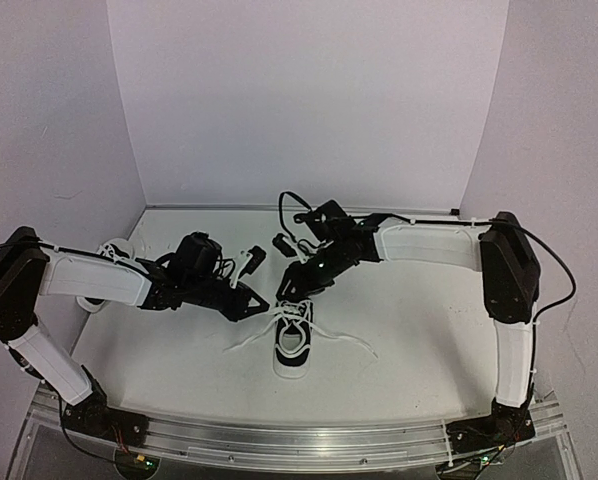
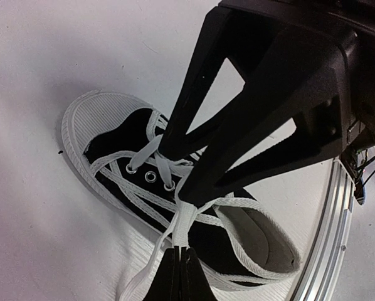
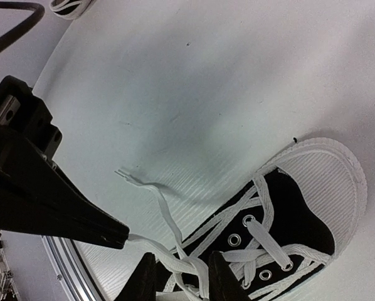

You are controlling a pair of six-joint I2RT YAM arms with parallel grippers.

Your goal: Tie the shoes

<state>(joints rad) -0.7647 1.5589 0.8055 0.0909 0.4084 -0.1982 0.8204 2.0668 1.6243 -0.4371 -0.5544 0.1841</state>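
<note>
Shoes, two small black-and-white sneakers, sit on a white worktop (image 1: 419, 320) walled in white on three sides. One shoe (image 1: 292, 352) stands upright at the centre of the worktop, a little ahead of the arm bases. Its ribbed white toe cap points to the far wall and its heel faces the metal rail (image 1: 299, 440) at the near edge. Its mouth opens upward and looks dark inside from above. The second shoe (image 1: 112, 250) lies well apart at the far left near the side wall, partly hidden behind the left arm.

White laces (image 2: 151, 145) criss-cross through metal eyelets on the centre shoe. One strand trails onto the worktop on its left and another on its right.

The left pincer (image 1: 256, 301) reaches in from the left, just beside the shoe's tongue. Its fingers are pressed together on one lace strand (image 2: 182, 219), which rises taut from the shoe to the fingertips.

The right pincer (image 1: 291, 286) comes down from the far right, directly over the laced front of the shoe. Its jaws stand apart, with lace strands passing between them. Whether they touch the strands cannot be told. Its fingertips sit close to the left pincer's tips.

A free lace end (image 3: 122, 173) rests flat on the worktop beside the shoe.
</note>
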